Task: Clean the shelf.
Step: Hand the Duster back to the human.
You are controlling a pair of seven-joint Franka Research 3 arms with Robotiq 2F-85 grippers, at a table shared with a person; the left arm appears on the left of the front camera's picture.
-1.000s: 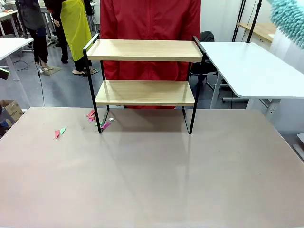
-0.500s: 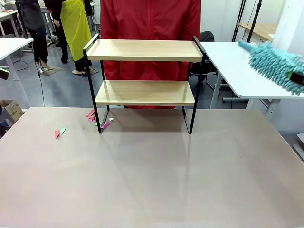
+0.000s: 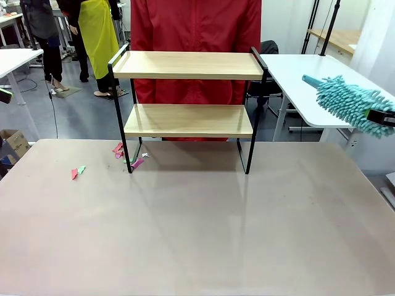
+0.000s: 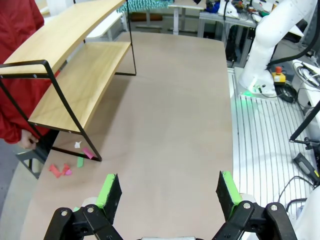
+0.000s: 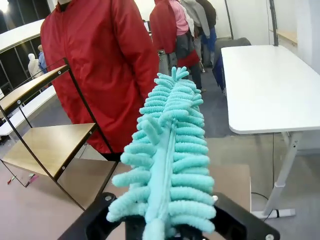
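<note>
The shelf [image 3: 185, 65] stands at the table's far side, two light wooden boards in a thin black frame, both boards bare. My right gripper [image 5: 160, 222] is shut on the fluffy head of a teal duster [image 5: 167, 150]. In the front view the duster [image 3: 349, 102] hangs in the air at the right edge, its handle pointing left toward the shelf and well clear of it. From the right wrist, the shelf [image 5: 45, 145] lies to the lower left. My left gripper [image 4: 168, 189] is open above the table, holding nothing, with the shelf [image 4: 75, 85] off to its left.
Pink, green and white paper scraps [image 3: 126, 155] lie on the table by the shelf's left leg, with two more scraps [image 3: 77, 171] farther left. A person in a red jacket [image 3: 194, 24] stands right behind the shelf. A white table [image 3: 321, 86] stands at the right.
The duster has swung down from the top right corner and now points left, level with the shelf's lower board. The shelf and scraps have not moved.
</note>
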